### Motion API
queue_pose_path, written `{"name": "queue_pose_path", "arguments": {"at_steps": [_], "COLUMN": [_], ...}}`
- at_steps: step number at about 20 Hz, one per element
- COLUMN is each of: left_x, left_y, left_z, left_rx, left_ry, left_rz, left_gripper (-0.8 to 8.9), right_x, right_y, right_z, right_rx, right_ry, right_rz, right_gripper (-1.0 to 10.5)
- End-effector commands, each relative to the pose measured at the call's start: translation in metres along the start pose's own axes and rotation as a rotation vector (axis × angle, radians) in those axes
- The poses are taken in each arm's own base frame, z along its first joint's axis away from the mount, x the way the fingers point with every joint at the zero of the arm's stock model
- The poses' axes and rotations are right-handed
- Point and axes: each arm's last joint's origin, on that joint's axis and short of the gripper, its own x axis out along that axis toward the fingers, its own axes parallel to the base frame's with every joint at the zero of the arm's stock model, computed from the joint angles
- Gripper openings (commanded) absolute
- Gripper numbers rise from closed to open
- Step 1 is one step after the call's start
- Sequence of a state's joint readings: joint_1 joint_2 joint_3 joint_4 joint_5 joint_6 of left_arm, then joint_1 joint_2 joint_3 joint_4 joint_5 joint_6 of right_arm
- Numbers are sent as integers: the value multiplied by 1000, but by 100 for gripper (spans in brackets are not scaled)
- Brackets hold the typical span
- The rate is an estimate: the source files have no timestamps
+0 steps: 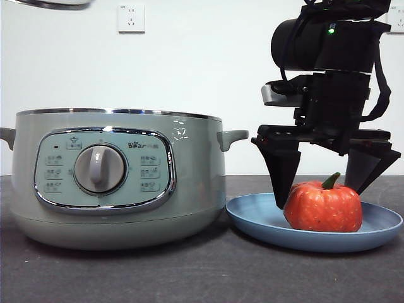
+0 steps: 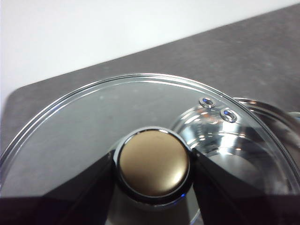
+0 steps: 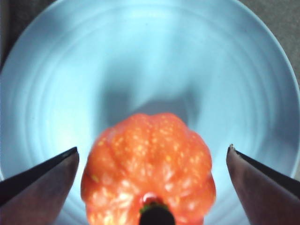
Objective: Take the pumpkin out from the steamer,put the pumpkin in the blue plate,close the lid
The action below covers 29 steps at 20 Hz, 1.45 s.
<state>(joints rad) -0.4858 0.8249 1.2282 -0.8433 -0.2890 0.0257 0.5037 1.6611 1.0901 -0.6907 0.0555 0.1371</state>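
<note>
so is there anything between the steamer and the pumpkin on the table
Only the near rim of the blue plate lies between the steamer and the pumpkin, plus one open jaw of the right gripper, in the front view.

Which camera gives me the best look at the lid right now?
Left wrist view: the lid fills it, the left gripper clamped on its knob. Front view shows only its rim at the top edge. Right wrist view shows none.

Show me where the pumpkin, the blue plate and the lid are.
pumpkin (image 1: 323, 207), front view, middle of its orange body.
blue plate (image 1: 252, 221), front view, bare left rim.
lid (image 2: 93, 117), left wrist view, clear glass beside the knob.
</note>
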Motion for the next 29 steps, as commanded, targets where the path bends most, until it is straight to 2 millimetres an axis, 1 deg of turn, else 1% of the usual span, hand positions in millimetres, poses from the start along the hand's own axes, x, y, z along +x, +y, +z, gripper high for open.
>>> {"name": "queue_pose_path", "arguments": {"at_steps": [1, 5, 7, 9, 11, 13, 16, 18, 20, 29], "left_x": [5, 34, 52, 71, 90, 109, 134, 149, 159, 181], "left_y": [-2, -14, -21, -28, -35, -41, -50, -55, -59, -68], "left_z": [10, 18, 21, 22, 21, 18, 13, 9, 5, -8], "left_rx": [-15, -9, -4, 2, 7, 13, 18, 20, 21, 33], "left_ry": [-64, -54, -36, -10, 26, 73, 127, 157, 189, 284], "left_rz": [-42, -147, -204, -259, -296, -299, -346, -361, -389, -406], "left_gripper": [-8, -8, -8, -8, -8, -8, -8, -8, -8, -8], "right_x": [-18, -70, -99, -124, -144, -159, -174, -179, -182, -183], "right_y": [-1, -5, -8, -11, -15, -18, -23, -24, -25, -26], "right_z": [-2, -9, -17, -26, -35, -44, -56, -61, -64, -67], "right_rx": [10, 20, 28, 35, 49, 61, 81, 88, 94, 92], "right_ry": [-53, -220, -322, -412, -487, -541, -587, -596, -602, -590], "right_rz": [7, 30, 41, 46, 12, -9, -42, -59, -77, -78], "right_gripper": [599, 598, 597, 596, 596, 596, 596, 596, 596, 596]}}
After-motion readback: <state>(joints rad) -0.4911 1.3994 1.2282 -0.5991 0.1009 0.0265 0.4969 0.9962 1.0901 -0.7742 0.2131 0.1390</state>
